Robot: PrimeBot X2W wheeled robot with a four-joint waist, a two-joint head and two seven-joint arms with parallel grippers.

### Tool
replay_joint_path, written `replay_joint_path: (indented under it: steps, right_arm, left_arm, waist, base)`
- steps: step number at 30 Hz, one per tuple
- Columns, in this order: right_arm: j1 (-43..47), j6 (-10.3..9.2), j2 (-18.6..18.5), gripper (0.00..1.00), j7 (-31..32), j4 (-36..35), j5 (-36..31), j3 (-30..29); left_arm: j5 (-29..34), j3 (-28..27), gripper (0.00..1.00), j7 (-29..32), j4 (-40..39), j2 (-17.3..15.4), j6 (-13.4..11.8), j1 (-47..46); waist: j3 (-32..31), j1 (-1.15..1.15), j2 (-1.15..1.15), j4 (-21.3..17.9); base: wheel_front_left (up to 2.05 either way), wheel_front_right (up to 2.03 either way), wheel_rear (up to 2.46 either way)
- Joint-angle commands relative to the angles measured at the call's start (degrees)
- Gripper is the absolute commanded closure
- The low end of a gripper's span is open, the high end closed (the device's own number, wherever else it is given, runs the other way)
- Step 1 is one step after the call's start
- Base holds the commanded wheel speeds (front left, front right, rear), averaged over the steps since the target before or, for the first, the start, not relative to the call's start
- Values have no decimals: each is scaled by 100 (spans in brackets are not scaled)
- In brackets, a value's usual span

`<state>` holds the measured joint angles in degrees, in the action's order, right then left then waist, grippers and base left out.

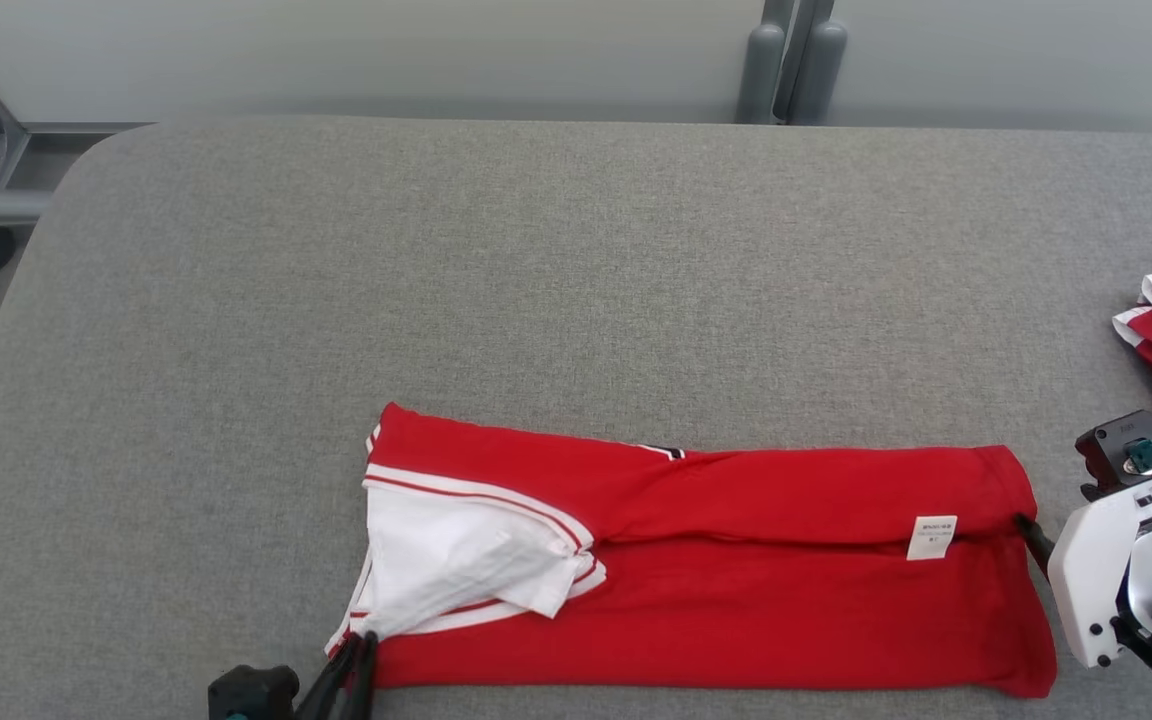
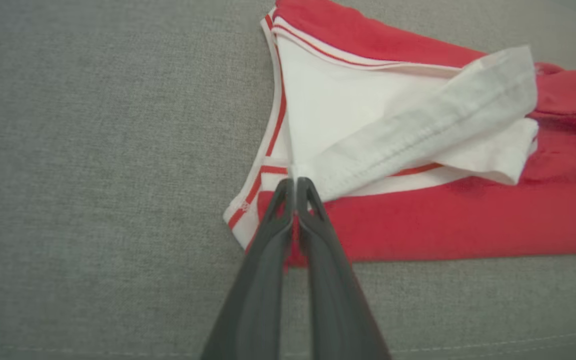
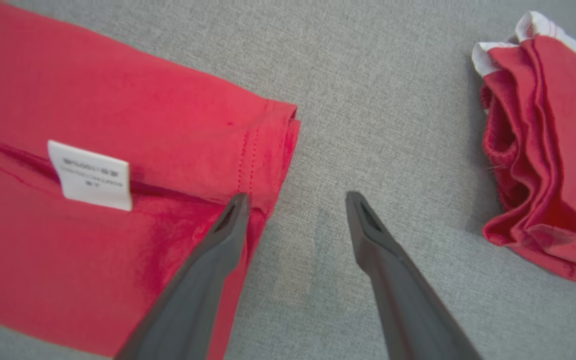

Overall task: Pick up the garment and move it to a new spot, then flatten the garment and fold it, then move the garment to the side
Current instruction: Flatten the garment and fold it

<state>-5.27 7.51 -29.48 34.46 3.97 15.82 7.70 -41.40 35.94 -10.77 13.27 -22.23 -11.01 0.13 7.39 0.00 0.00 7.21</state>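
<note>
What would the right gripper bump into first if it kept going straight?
Probably the hem of the red garment; one finger of the right gripper lies over it. The other finger heads for bare grey table. Depth is unclear.

Head view looks steeply down on the table; left wrist view, close over the shirt's collar end, 7 o'clock; right wrist, its hem, 4 o'clock; all share the shirt.

Left gripper low and close in, fingers pressed together, pinching the garment at its corner, right gripper with fingers spread wide, pale wrist angled inward
</note>
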Motion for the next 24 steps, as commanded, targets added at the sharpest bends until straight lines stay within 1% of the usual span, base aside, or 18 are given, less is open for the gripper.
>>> replay_joint_path:
  steps: [1, 7, 10, 12, 17, 18, 20, 22, 24]
  right_arm:
    - [-17, -6, 42, 0, -76, 2, -74, -51]
    - [121, -5, 261, 0, -285, -106, -191, -337]
    - [242, -6, 432, 0, -387, -239, -291, -548]
    - [353, -6, 557, 0, -459, -346, -354, -709]
    - [677, -6, 990, 0, -688, -691, -565, -1187]
    - [677, -6, 990, 0, -688, -691, -565, -1187]
    - [822, -6, 1186, 0, -787, -816, -655, -1342]
    - [942, -6, 1340, 0, -954, -934, -801, -1477]
    - [1070, -5, 1597, 0, -1181, -999, -870, -1594]
  left_arm:
    - [73, 26, 0, -57, 88, 2, 58, 44]
    - [236, 160, 0, -179, 441, 44, 124, -77]
    - [408, 152, 0, -291, 495, 9, 103, -165]
    - [518, 95, 0, -359, 477, -30, 36, -180]
    - [757, -235, 0, -442, 257, -134, -79, -161]
    - [757, -235, 0, -442, 257, -134, -79, -161]
    - [860, -415, 0, -446, 104, -162, -126, -131]
    - [848, -678, 0, -444, -88, -108, -159, -41]
    - [751, -967, 0, -446, -240, -14, -121, 26]
  waist:
    - [-11, 0, 0, 0]
    - [-105, 0, 0, 31]
    - [-177, 0, 0, 56]
    - [-240, 0, 0, 71]
    - [-407, 0, 0, 92]
    - [-407, 0, 0, 92]
    - [-471, 0, 0, 93]
    - [-545, 0, 0, 103]
    - [-623, 0, 0, 111]
  base:
    - [0, 0, 0]
    - [0, 0, 0]
    - [0, 0, 0]
    - [0, 0, 0]
    - [0, 0, 0]
    - [0, 0, 0]
    - [0, 0, 0]
    - [0, 0, 0]
    - [0, 0, 0]
